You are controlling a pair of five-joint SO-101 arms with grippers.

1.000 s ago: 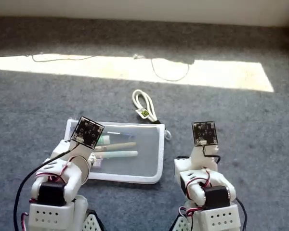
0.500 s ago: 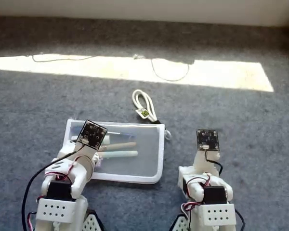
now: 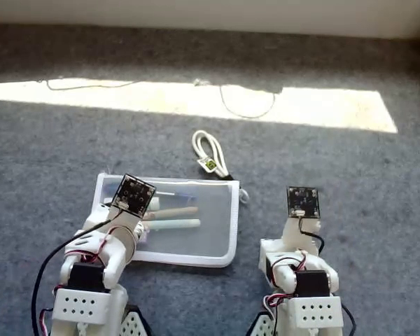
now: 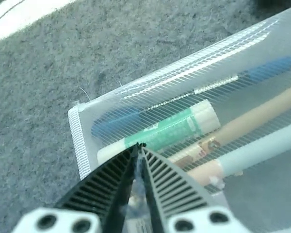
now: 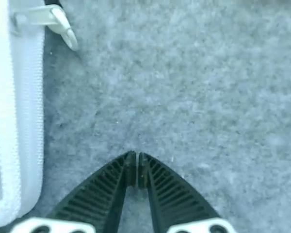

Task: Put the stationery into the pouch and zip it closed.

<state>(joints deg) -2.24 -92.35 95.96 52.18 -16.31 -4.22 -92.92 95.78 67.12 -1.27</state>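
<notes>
Mesh and clear plastic make up the pouch (image 3: pixel 211 242), which lies flat on the grey carpet (image 3: pixel 350 175) in front of the left arm, with the right arm just beside its zipped edge. The zip looks run to its end, with the pull tab (image 5: pixel 58 25) at the far corner, so the step in hand is probably a last check. If a gap remains, the right gripper (image 5: pixel 136 158) should take the tab squarely and draw along the zip line while the left gripper (image 4: pixel 137 147) pins the opposite corner, so the pouch does not slide. Both grippers are clenched on nothing I can see, the left over the pouch's corner, the right over bare carpet. Through the mesh show 4 items side by side: a blue pen (image 4: pixel 262 69), a green-and-white stick (image 4: pixel 161 131), a tan pencil (image 4: pixel 254 118) and a pale pen (image 4: pixel 269 147). A white cord (image 3: pixel 208 151) extends from the pouch's far right corner, by the pull tab.
</notes>
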